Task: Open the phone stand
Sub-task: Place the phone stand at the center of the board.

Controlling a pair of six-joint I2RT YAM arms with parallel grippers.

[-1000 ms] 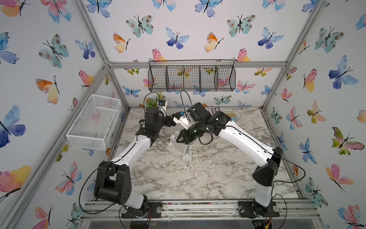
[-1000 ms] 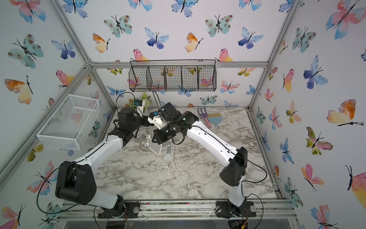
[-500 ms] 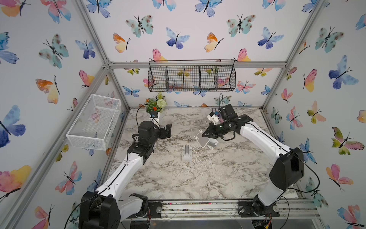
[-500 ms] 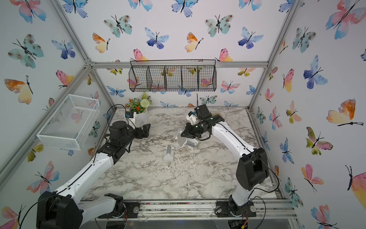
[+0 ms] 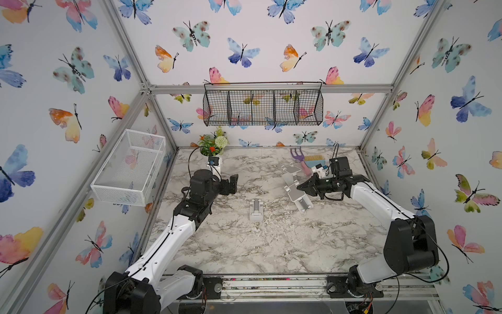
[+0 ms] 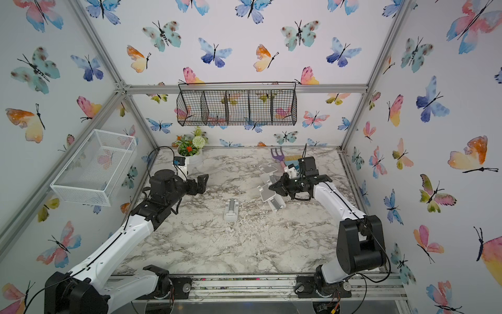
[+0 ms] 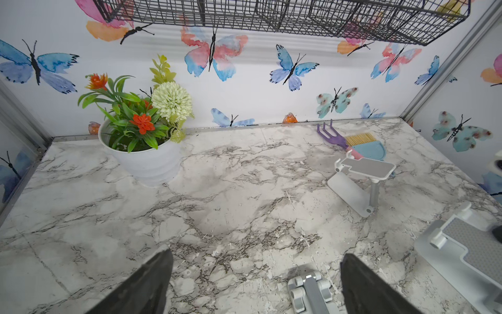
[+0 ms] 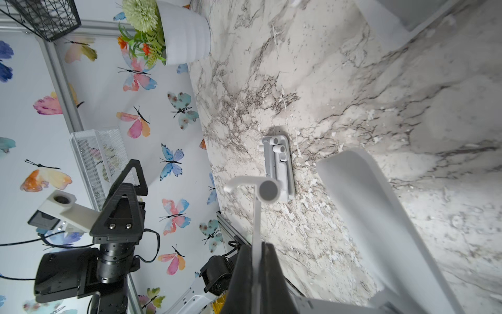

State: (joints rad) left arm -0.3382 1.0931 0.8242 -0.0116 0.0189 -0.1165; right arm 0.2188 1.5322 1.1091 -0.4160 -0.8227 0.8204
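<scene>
Plate of the unfolded silvery phone stand point(image 5: 295, 194), thin with a dotted grey pad, is pinched edge-on by the clamped right gripper point(image 5: 300, 187) at roughly 2 o'clock from the flat folded stand point(image 5: 256, 209) lying mid marble table point(image 5: 271, 244), while the left gripper point(image 5: 232, 185) is held spread wide, empty, at 10 o'clock.

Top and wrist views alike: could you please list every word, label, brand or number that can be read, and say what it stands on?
No text can be read in any view.
The folded phone stand, the held phone stand in the right gripper and the flower pot show no lettering.
The blue mark on the left wrist camera is too small to read.
</scene>
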